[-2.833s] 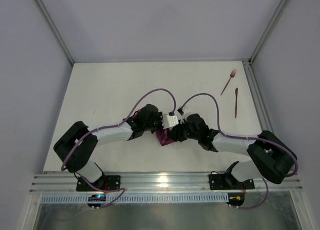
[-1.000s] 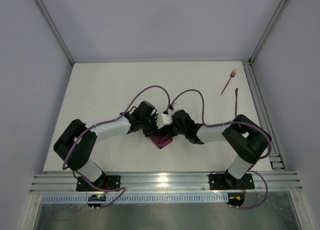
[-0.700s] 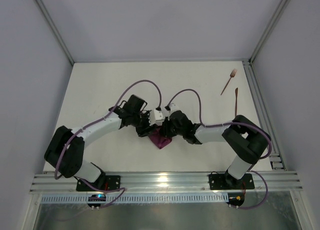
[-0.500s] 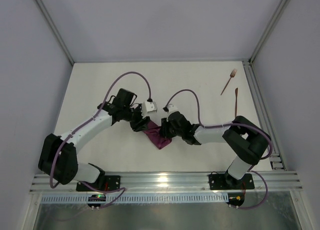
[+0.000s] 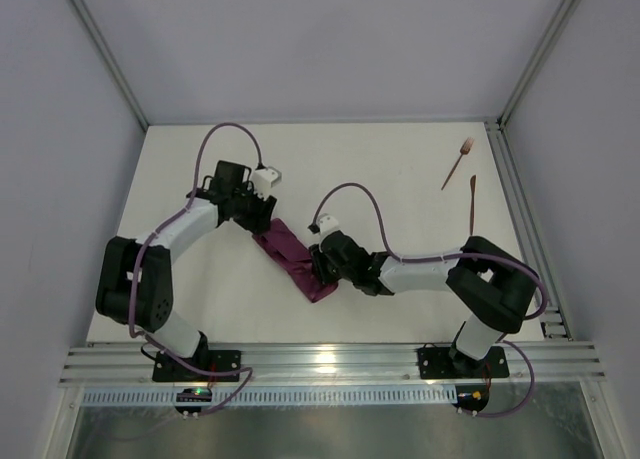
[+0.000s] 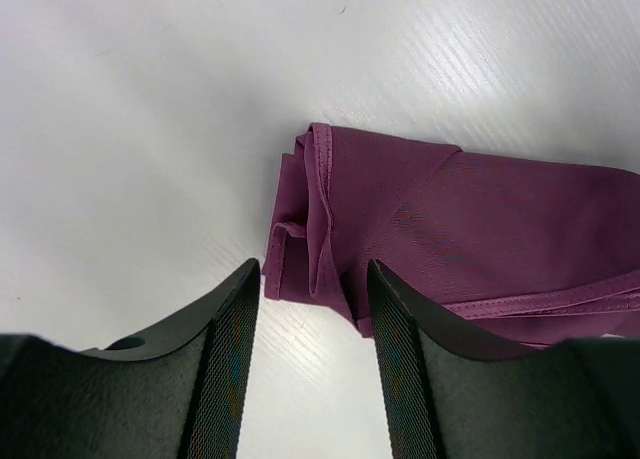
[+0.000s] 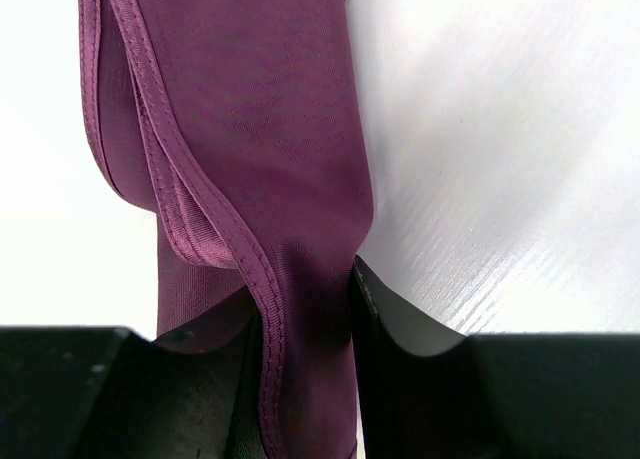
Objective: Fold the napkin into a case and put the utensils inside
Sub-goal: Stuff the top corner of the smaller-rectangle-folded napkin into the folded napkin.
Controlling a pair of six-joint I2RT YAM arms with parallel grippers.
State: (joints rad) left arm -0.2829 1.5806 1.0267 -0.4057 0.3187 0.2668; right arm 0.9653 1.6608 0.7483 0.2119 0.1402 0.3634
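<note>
The plum-purple napkin (image 5: 293, 257) lies on the table as a long, narrow, rumpled strip running diagonally from upper left to lower right. My left gripper (image 5: 262, 229) is open just beyond the strip's upper-left end; in the left wrist view the folded end of the napkin (image 6: 420, 229) lies ahead of the spread fingers (image 6: 225, 364), not between them. My right gripper (image 5: 322, 269) is shut on the napkin's lower-right end, and the cloth (image 7: 270, 119) bunches between its fingers (image 7: 385, 324). The copper-brown fork (image 5: 459, 161) and knife (image 5: 472, 204) lie at the far right.
A metal rail (image 5: 515, 194) runs along the table's right edge, close to the utensils. Purple cables (image 5: 350, 194) loop above both arms. A metal frame (image 5: 320, 364) spans the near edge.
The left arm pulled up and to the left, drawing the bunched napkin out into a long strip, then let go of it. The right gripper stayed shut on the other end and shifted slightly left.
</note>
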